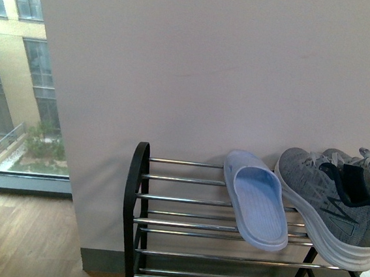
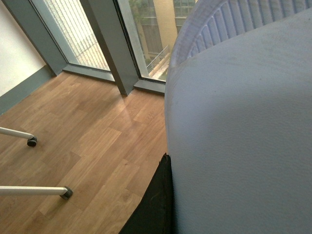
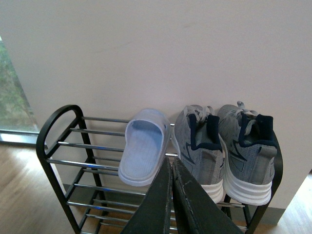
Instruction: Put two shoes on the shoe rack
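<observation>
Front view: the shoe rack (image 1: 138,193) fills the lower right of the frame against a pale wall (image 1: 198,68). On its top shelf lies one pale blue slide (image 1: 255,201), toe toward the wall, its heel overhanging the front rods. Just right of it, at the frame's right edge, sit the grey sneakers (image 1: 326,204). A window (image 1: 13,83) takes the left edge. Neither arm shows here.

Left wrist view: a second pale blue slide (image 2: 239,136) crowds the right half of the frame, seemingly pinched by the left gripper, though only one dark finger (image 2: 156,204) shows at the bottom centre. Wooden floor (image 2: 87,141) lies below.

Right wrist view: the right gripper (image 3: 172,195) rises from the bottom centre, fingers pressed together and empty, in front of the rack holding slide and sneakers.
</observation>
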Available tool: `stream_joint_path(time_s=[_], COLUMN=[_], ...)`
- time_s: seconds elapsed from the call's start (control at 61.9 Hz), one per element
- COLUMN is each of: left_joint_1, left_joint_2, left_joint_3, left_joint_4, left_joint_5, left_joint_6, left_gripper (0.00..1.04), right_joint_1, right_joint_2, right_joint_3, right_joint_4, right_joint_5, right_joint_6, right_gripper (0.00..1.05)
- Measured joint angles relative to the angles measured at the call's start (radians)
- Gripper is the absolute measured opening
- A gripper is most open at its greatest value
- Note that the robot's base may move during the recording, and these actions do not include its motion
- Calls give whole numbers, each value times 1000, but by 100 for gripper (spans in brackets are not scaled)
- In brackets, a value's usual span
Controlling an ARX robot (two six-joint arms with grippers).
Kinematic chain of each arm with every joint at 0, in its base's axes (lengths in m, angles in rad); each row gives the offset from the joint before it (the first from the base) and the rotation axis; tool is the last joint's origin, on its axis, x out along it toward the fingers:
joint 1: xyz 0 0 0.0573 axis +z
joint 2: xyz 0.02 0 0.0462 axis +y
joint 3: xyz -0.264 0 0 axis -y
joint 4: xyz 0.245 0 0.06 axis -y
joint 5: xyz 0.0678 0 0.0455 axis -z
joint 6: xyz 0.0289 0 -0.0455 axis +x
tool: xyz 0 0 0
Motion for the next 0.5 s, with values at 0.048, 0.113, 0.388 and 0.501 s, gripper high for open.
stream_joint_path(time_s=[0.048, 0.113, 0.388, 0.501], left_joint_1=[0, 0, 0, 0], left_joint_2=[0, 0, 0, 0], left_joint_3=[0, 0, 0, 0], left_joint_4=[0, 0, 0, 0], left_joint_5=[0, 0, 0, 0], left_joint_6=[0, 0, 0, 0], left_gripper=[2, 2, 2, 2], right_joint_1=[0, 0, 0, 0], right_joint_2=[-16, -43, -126, -159], right_joint_3=[0, 0, 0, 0], right_joint_4=[-16, -41, -124, -158], right_joint_5=[0, 0, 0, 0], right_joint_6=[0, 0, 0, 0], right_gripper=[1, 2, 2, 2])
